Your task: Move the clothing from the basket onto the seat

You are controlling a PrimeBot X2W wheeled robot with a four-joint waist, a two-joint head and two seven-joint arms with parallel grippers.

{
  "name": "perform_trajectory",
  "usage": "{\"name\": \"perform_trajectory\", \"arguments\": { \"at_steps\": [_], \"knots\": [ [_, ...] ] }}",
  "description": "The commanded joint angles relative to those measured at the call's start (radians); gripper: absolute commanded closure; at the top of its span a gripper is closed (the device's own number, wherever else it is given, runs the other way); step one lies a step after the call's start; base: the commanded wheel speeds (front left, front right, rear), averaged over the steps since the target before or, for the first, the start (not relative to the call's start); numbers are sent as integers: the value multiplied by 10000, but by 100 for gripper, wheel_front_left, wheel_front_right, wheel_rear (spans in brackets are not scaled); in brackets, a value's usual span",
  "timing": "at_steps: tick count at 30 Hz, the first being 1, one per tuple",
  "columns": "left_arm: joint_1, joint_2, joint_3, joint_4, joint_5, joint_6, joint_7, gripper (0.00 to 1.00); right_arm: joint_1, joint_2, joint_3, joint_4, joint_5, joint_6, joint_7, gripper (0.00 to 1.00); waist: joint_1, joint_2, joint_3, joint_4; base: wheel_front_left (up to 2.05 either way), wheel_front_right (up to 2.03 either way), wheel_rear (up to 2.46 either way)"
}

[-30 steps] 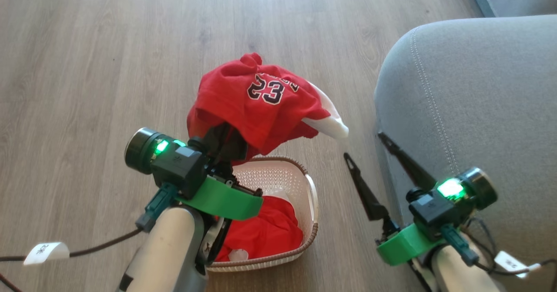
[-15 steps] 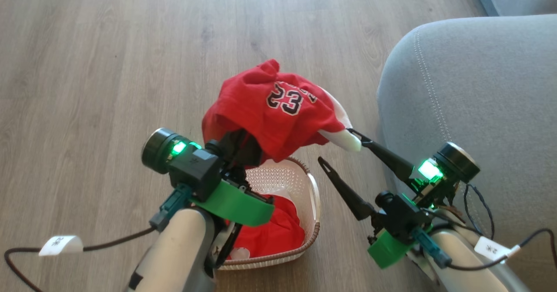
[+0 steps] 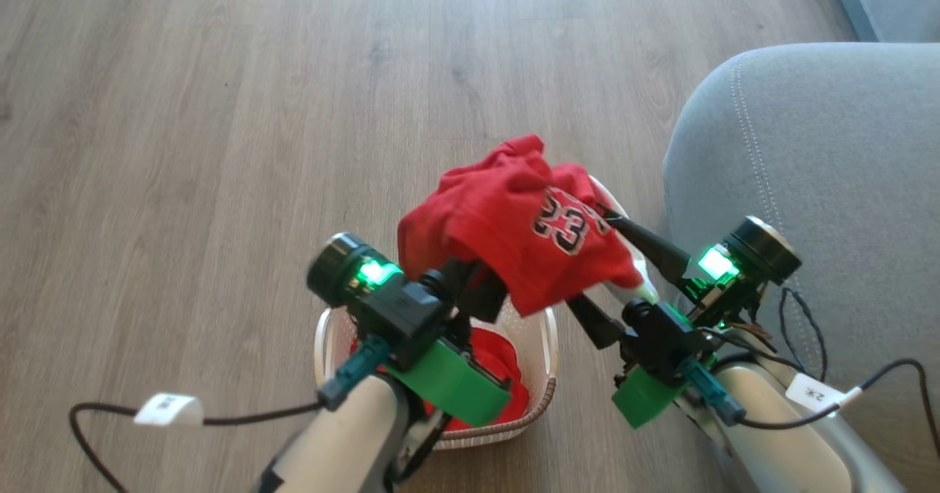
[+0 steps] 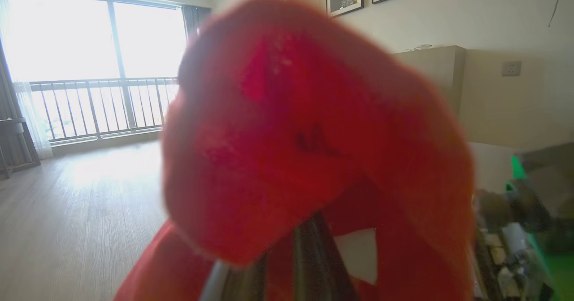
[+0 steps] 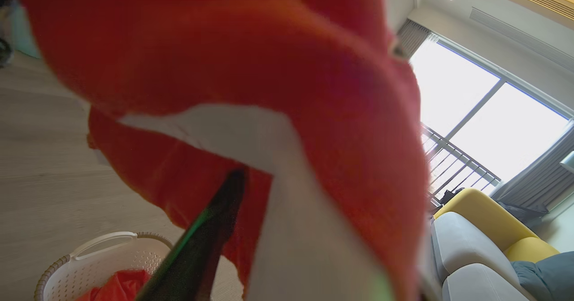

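**Jersey aloft over the basket, a pincer at each end**

The left pincer (image 3: 481, 287) points up under the jersey (image 3: 507, 236), its fingers buried in red cloth. In its own wrist view they converge into a fold, clamped on it. The right pincer (image 3: 587, 258) stands apart. One dark finger lies against the cloth just beside the number 23 and the other runs beneath the white-trimmed hem, so that edge sits between them.

The jersey hangs bunched like a tent. Its long axis runs across from the left arm and slants down toward the seat (image 3: 822, 184), with the 23 facing up and tilted that way. It is lifted clear of the basket (image 3: 549, 346), which sits on the floor (image 3: 220, 111) directly below with a second red garment (image 3: 507, 368) lying in it.

The seat's rounded corner is just beside the right arm, and a strip of bare floor separates it from the basket's rim. To the left and ahead, the wooden floor lies open.
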Motion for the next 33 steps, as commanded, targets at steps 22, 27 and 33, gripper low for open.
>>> {"name": "perform_trajectory", "arguments": {
  "at_steps": [22,27,33],
  "knots": [
    [-650,55,-25,-419,0,-70,-49,100,-356,717,-573,-6,785,-4,-34,100,-1,0,35,104,0,0,0],
    [-661,55,-13,-670,42,-140,-49,44,-239,906,-1056,-242,901,-4,-34,100,-1,0,52,113,0,0,0],
    [-552,55,119,-716,233,-269,-49,0,-162,1166,-1740,-611,1125,-4,-34,100,-1,0,37,100,0,0,0]
  ]
}}
